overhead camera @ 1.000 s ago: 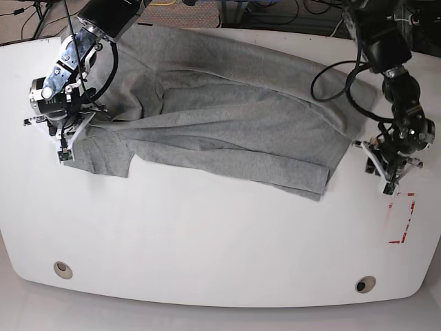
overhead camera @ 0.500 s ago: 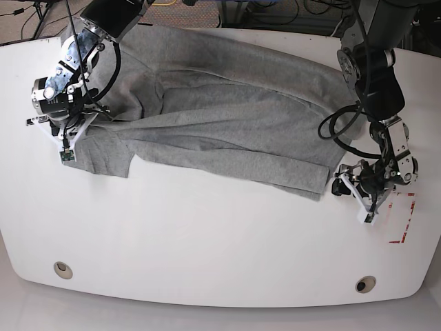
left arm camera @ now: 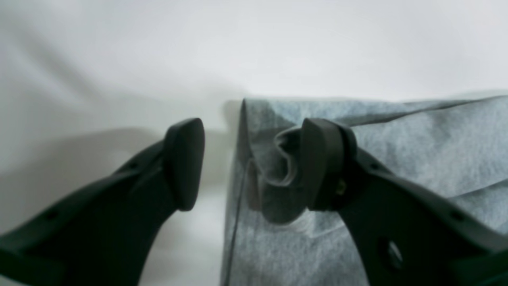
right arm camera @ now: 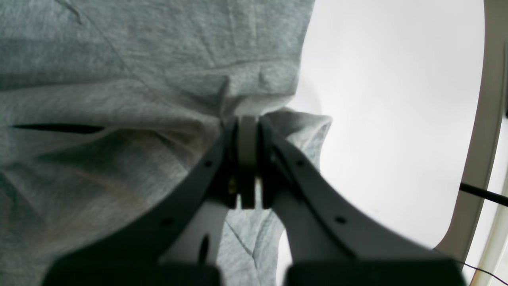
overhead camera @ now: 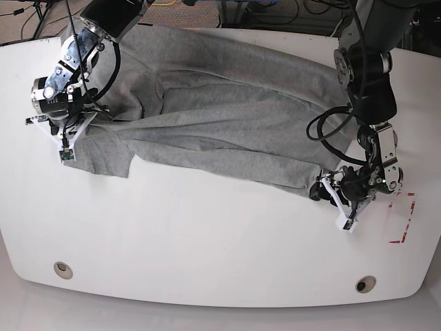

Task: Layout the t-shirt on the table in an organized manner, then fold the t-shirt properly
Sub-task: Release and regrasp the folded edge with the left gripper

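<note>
Watching the left gripper point(left arm camera: 246, 163), I see its jaws partly open astride the t-shirt point(overhead camera: 227, 124)'s folded corner, one finger on cloth, one over bare table point(overhead camera: 207, 234). The right gripper point(right arm camera: 248, 135) is pinched tight on fabric at the shirt's opposite end. The shirt lies crumpled, long axis running between both grippers; each arm has its own end.

Beyond the far edge of the worktop point(overhead camera: 207, 234), black cables point(overhead camera: 275, 12) lie tangled on the floor, and a yellow cable point(overhead camera: 167, 3) runs among them. At the far left, more dark cords point(overhead camera: 27, 17) trail over brownish floor.
</note>
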Available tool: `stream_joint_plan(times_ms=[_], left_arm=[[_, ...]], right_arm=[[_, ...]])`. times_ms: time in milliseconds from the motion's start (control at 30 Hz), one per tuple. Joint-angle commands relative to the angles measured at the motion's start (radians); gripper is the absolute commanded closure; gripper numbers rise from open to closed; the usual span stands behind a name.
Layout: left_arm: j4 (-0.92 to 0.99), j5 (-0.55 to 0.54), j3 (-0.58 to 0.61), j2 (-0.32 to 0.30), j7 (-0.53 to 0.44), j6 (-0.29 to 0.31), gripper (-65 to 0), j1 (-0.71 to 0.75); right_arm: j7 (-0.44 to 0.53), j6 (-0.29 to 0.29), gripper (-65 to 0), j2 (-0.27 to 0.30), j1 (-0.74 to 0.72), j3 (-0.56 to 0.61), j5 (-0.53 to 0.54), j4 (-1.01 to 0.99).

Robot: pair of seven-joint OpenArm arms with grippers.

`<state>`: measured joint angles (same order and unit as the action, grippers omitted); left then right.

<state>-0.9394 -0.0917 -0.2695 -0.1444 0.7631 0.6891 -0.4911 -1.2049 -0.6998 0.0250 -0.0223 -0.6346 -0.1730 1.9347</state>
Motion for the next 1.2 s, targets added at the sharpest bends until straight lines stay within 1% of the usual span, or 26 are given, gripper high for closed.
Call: stream_joint_plan(times_ms=[0, 100, 200, 300, 467, 733, 867, 1167], left_arm=[[-0.020, -0.023, 0.003, -0.005, -0.011, 0.002, -36.3, -0.024], [-0.030, -0.027, 0.003, -0.005, 0.022, 0.008, -36.1, -0.008], [-0.068, -0.059, 0.003, -0.010, 0.059, 0.009, -36.1, -0.004], [-0.103, -0.081, 0.005, -0.011, 0.083, 0.009, -36.1, 0.006], [-0.137, -0.087, 0.005, -0.011, 0.115, 0.009, -36.1, 0.033], [-0.229, -0.089, 0.006, -0.010, 0.140, 0.009, -36.1, 0.087], [-0.232, -0.085, 0.009, -0.008, 0.141, 0.009, -36.1, 0.093], [-0.234, -0.087, 0.086, -0.011, 0.141, 0.009, -36.1, 0.122]], right_arm=[[0.017, 0.002, -1.0, 0.010, -0.017, -0.001, 0.002, 0.018], [0.017, 0.002, -1.0, 0.010, -0.017, -0.001, 0.002, 0.018], [0.017, 0.002, -1.0, 0.010, -0.017, -0.001, 0.003, 0.018], [0.017, 0.002, -1.0, 0.010, -0.017, -0.001, 0.003, 0.018], [0.017, 0.002, -1.0, 0.006, -0.017, -0.001, 0.003, 0.018], [0.017, 0.002, -1.0, -0.003, -0.017, -0.001, 0.003, 0.018], [0.017, 0.002, -1.0, -0.004, -0.017, -0.001, 0.003, 0.018], [0.017, 0.002, -1.0, -0.004, -0.017, -0.001, 0.003, 0.018]])
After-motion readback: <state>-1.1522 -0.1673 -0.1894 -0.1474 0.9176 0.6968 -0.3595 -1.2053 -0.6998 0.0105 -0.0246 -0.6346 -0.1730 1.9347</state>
